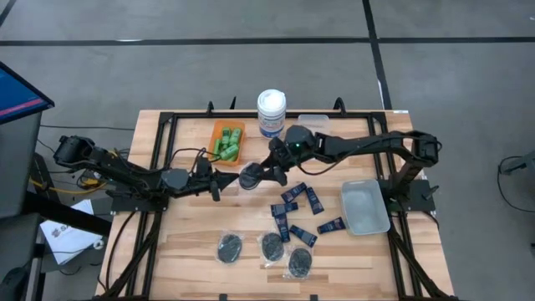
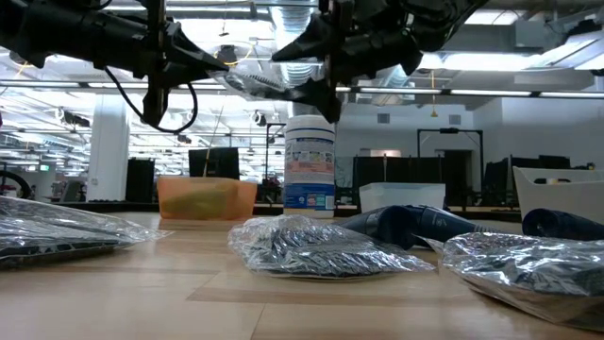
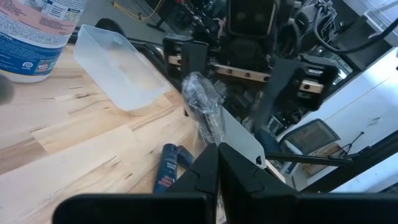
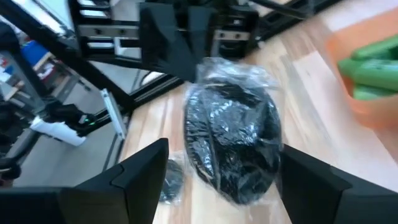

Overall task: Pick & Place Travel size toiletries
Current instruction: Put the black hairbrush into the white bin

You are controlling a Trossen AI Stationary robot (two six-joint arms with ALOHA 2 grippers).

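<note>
A black round disc in a clear packet [image 1: 251, 177] hangs in the air between my two grippers, above the middle of the table; in the low view this packet [image 2: 253, 79] is well clear of the wood. My left gripper [image 1: 224, 181] is shut on it from the left. My right gripper [image 1: 266, 172] is open, and its fingers stand on either side of the disc [image 4: 233, 140] without touching it. Three more disc packets [image 1: 272, 245] lie near the front edge. Navy tubes [image 1: 303, 201] lie scattered right of centre, and green bottles [image 1: 227, 145] lie in the orange bin. My left gripper [image 3: 217, 152] pinches the packet's clear plastic edge [image 3: 219, 132] between its two fingers. The fingers come level from the table's left. The packet is lifted clear and sticks out beyond the fingertips toward the right gripper, with the disc part [image 3: 200, 98] at its far end.
A white canister with a blue label [image 1: 272, 112] stands at the far edge beside the orange bin [image 1: 216, 134]. A clear bin [image 1: 365, 207] sits on the right of the table, and a smaller clear one [image 1: 315, 122] sits at the far edge. Bare wood lies at the front left.
</note>
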